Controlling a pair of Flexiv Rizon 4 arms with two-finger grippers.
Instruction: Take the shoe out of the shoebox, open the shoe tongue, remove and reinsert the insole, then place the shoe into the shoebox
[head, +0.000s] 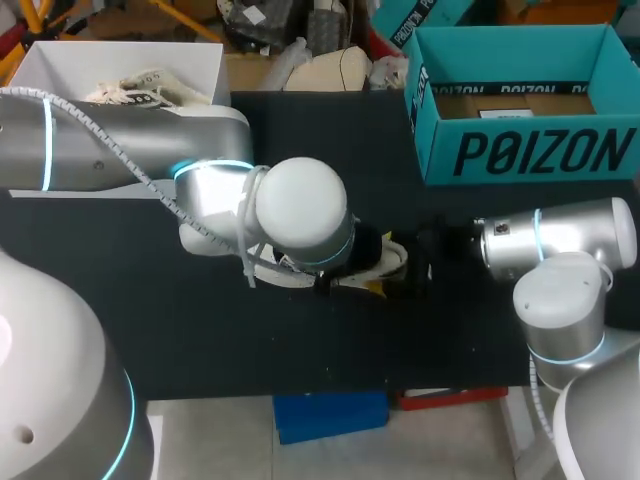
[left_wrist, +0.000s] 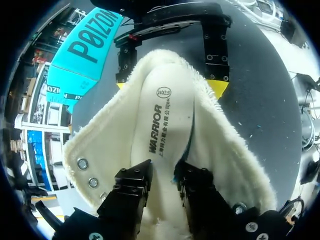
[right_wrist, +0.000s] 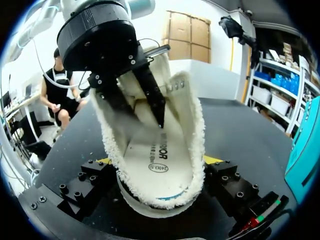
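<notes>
Black table, w/ the fluffy white shoe in the middle, out of its box. R gripper is clamped on one end of the shoe, a yellow tip each side. L gripper reaches inside, fingers pinched on the insole, I think.

Could go wrong: a hard pull may drag the whole shoe out of the R grip, bc fluff is soft & slippy. Thin insole may bend or slip free.

Boxes: teal shoebox, far right, holds only a brown card. White box, far left, has white crumpled stuff, can't tell what.
</notes>
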